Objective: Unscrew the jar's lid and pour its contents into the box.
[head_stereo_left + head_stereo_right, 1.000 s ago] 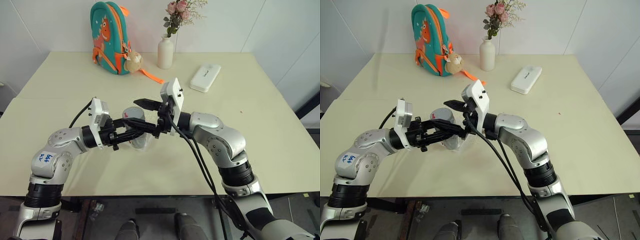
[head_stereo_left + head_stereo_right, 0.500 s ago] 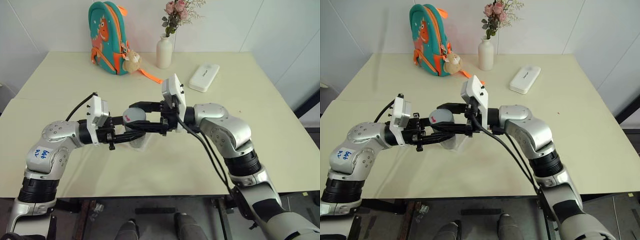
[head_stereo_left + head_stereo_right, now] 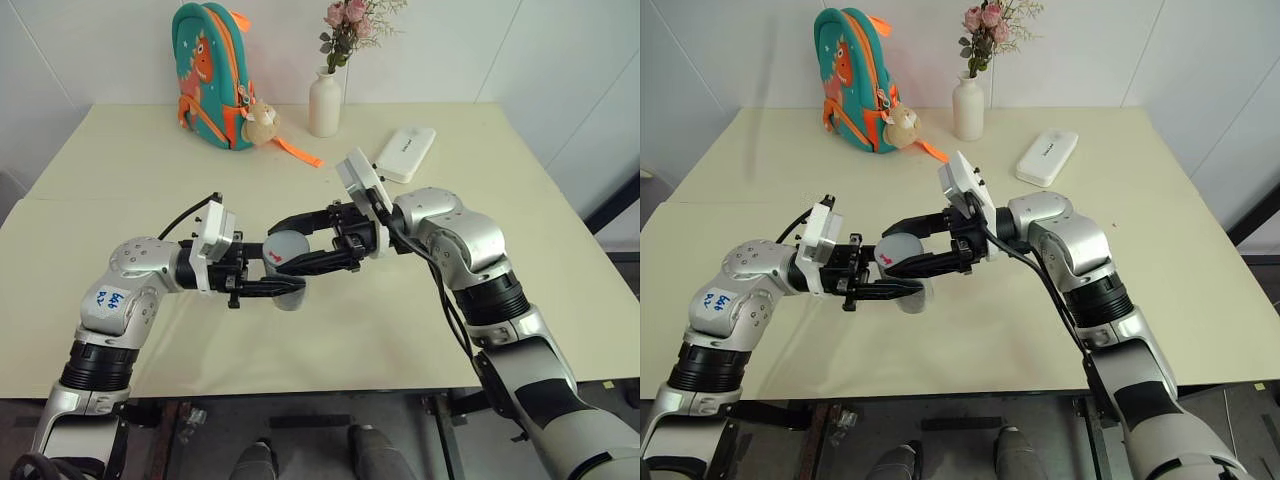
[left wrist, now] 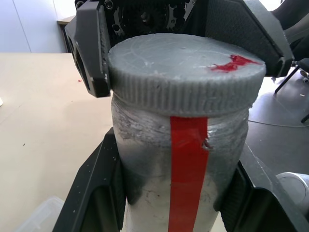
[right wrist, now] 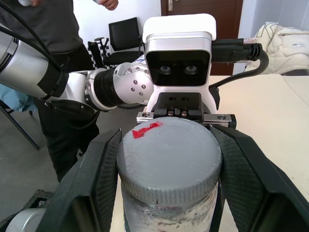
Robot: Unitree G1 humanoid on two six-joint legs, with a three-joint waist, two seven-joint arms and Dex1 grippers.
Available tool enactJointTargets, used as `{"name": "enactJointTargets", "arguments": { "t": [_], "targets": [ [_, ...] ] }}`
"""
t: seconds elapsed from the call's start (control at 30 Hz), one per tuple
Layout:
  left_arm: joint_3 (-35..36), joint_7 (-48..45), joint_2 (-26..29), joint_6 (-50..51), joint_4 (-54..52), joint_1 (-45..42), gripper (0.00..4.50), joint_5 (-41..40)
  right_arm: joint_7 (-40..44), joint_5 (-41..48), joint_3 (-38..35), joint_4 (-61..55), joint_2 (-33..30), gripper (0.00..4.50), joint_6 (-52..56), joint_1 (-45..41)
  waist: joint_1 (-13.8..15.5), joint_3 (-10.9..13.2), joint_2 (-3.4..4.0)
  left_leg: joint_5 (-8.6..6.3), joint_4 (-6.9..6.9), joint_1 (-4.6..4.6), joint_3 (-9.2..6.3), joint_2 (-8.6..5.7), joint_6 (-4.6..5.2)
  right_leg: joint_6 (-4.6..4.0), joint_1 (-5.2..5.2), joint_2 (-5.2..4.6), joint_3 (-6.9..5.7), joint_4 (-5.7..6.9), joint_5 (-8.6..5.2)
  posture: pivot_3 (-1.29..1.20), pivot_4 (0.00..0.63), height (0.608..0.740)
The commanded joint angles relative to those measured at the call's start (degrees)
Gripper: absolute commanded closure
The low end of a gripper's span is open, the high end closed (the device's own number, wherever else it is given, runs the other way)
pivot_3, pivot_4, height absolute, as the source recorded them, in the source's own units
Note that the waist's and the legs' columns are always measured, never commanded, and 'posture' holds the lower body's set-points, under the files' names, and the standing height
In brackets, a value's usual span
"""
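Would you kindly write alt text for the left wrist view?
The left gripper clamps a clear jar with red tape, while the right gripper grips its grey ribbed lid from behind, above a beige table.

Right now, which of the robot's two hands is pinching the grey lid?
The right gripper, reaching in from the right side, clamps the lid. The left gripper grips the jar lower down, by its body.

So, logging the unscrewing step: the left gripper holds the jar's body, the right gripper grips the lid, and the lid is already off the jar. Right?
Not quite: the lid is still on the jar, as the left wrist view shows. The rest holds: the left gripper holds the jar's body and the right gripper grips the lid.
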Motion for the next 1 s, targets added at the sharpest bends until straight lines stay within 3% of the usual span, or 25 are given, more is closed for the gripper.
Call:
{"name": "enactJointTargets", "arguments": {
  "t": [0.03,0.23,0.8,1.0],
  "targets": [
    [3.57,1.11,1.08,-1.51,-0.89,0.43,2.53,0.3,0.31,1.27,-1.75,-1.05,0.36,1.96,1.11,-0.52,0.01,0.0,0.0,0.0,0.01,0.0,0.0,0.0,0.0,0.0,0.0,0.0,0.0,0.0,0.0,0.0,0.15,0.74],
    [4.61,1.54,1.43,-0.09,-1.66,0.92,2.53,-0.52,-2.43,0.72,-4.27,0.51,1.74,0.08,-0.49,-1.63,0.01,0.0,0.0,0.0,0.03,0.0,0.0,0.0,0.0,0.0,-0.01,0.0,0.0,0.05,0.0,0.0,0.15,0.74],
    [5.73,5.27,0.18,-0.05,-1.63,1.08,2.53,-0.08,-13.86,-2.45,-2.87,-5.79,6.89,0.03,-0.35,0.95,-0.01,0.0,0.0,0.01,0.05,-0.01,0.0,0.0,-0.02,-0.01,-0.06,0.0,0.01,0.15,0.0,0.0,0.15,0.74],
    [5.53,5.65,0.07,0.01,-1.56,0.45,2.53,-0.03,-17.57,-4.86,-2.97,-2.96,9.54,0.03,-2.38,-0.16,-0.01,0.0,0.0,0.02,0.08,0.0,0.0,0.0,-0.03,-0.01,-0.07,0.0,0.01,0.22,0.0,0.0,0.15,0.74]
  ]
}}
